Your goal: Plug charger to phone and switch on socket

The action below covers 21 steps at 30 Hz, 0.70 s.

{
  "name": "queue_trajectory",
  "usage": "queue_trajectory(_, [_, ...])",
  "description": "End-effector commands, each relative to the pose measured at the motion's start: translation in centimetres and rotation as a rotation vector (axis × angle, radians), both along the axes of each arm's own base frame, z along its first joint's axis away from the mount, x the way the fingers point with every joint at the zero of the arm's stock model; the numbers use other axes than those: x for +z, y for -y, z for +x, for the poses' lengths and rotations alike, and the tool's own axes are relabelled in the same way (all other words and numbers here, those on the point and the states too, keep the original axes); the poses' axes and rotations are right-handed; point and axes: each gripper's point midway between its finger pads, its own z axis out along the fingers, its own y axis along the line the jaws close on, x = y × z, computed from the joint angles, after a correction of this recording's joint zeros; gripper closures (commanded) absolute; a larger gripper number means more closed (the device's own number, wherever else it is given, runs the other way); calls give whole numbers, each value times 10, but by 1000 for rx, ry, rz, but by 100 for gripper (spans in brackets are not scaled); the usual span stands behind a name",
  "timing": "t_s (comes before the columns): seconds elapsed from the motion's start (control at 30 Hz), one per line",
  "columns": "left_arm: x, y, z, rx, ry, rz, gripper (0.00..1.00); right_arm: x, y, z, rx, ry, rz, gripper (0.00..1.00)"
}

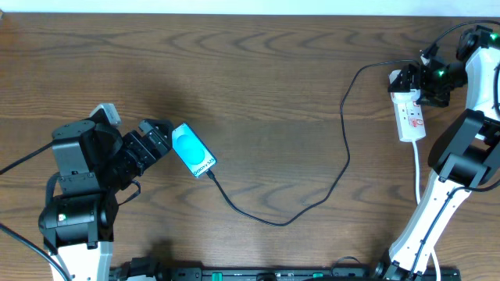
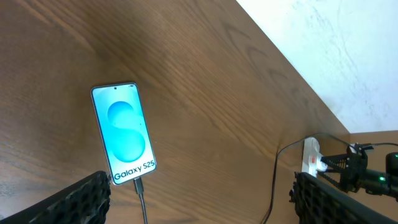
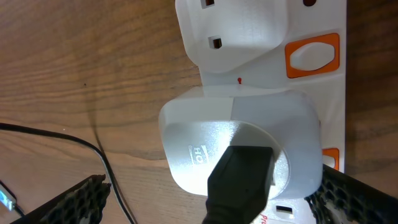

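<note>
The phone (image 1: 192, 151) lies at the left of the table with its blue screen lit; it also shows in the left wrist view (image 2: 124, 134). The charger, a thin black cable (image 1: 344, 148), has its plug tip (image 2: 138, 185) in the phone's lower end and runs right to a white adapter (image 3: 236, 143) seated in the socket (image 1: 412, 119). My left gripper (image 1: 160, 140) is open and empty just left of the phone, its fingers apart (image 2: 202, 202). My right gripper (image 1: 414, 82) is open over the socket's far end, with its fingers (image 3: 214, 202) either side of the adapter and not touching it.
The socket has orange switches (image 3: 313, 55) beside its outlets, and its white cord (image 1: 416, 168) runs toward the front edge. The table is dark wood (image 1: 273, 78). A white wall (image 2: 323, 43) stands behind it. The black rail (image 1: 258, 273) runs along the front.
</note>
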Motion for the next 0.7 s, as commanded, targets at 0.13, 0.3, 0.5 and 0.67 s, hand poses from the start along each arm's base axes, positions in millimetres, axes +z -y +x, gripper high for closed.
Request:
queue_trajectory(0.13, [0,-4,0,19,-3,11,6,1,-12,7,9,10,18,1])
queue_trajectory(0.3, [0,-4,0,19,-3,11,6,-5,-13,4,5,-9,26,1])
queue_trajectory(0.5, [0,-4,0,19,-3,11,6,-24,-18,-2,-7,-46,40,1])
queue_trajectory(0.67, [0,-4,0,19,-3,11,6,-51,-26,-11,-24,-86,62,1])
